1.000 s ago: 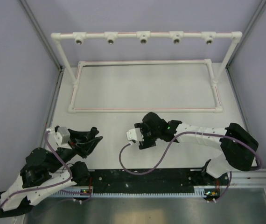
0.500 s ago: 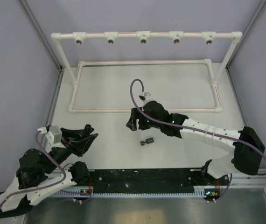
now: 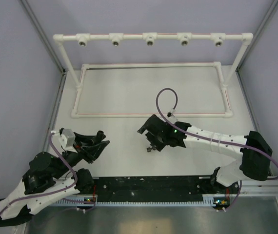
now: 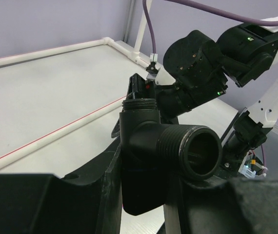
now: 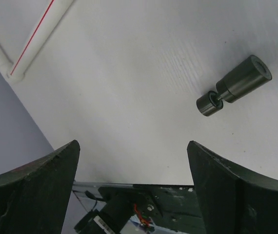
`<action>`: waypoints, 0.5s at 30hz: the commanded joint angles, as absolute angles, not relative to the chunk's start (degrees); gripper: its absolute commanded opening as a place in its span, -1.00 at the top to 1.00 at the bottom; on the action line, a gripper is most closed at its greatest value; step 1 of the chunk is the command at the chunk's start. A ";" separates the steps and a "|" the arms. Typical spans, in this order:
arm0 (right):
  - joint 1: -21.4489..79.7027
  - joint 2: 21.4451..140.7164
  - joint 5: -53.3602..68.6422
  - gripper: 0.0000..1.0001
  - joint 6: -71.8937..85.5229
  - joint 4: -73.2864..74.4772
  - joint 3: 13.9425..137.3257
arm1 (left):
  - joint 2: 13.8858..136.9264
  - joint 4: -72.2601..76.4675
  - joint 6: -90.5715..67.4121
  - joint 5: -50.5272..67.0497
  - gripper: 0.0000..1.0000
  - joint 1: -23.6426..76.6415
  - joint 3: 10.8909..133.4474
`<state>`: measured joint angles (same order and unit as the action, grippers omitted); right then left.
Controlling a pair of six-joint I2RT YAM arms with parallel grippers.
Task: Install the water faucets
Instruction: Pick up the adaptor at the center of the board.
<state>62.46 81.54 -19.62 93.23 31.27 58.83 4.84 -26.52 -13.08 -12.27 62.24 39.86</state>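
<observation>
My left gripper (image 3: pixel 96 142) is shut on a black T-shaped faucet (image 4: pixel 163 146) with a threaded open end pointing right; in the left wrist view the jaws (image 4: pixel 148 185) clamp its lower body. The short stubby black cylinder (image 5: pixel 234 85) lies on its side on the table, ahead of my right gripper's fingers and to their right. My right gripper (image 5: pixel 131 145) is open and empty, hovering over the table. From above the right gripper (image 3: pixel 151 135) sits just behind the cylinder (image 3: pixel 151 148).
A white pipe frame (image 3: pixel 148 38) with several metal-ringed sockets stands at the back, and its rectangular base (image 3: pixel 151 115) lies on the table. The right arm (image 4: pixel 202 68) hangs close in front of the left gripper. A black rail (image 3: pixel 153 184) runs along the near edge.
The right gripper swung back toward the pipe base, uncovering the cylinder on the table, and has now come forward to hover just behind it. The left arm shifted slightly, still holding its faucet.
</observation>
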 commanded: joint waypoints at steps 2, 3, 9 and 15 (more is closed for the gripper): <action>62.84 87.18 -18.47 -0.78 107.57 41.13 63.81 | 5.71 -21.18 -12.66 -12.13 1.00 62.31 40.96; 62.84 87.88 -18.11 -0.78 108.80 41.31 63.72 | 5.71 -21.44 -12.66 -12.22 1.00 62.40 41.13; 62.84 88.33 -18.89 -0.75 115.74 42.01 60.30 | 5.62 -23.03 -12.83 -12.48 1.00 62.31 41.57; 61.35 90.08 -18.73 -0.72 116.11 42.01 59.15 | 6.24 -22.76 -12.13 -12.92 1.00 62.40 41.22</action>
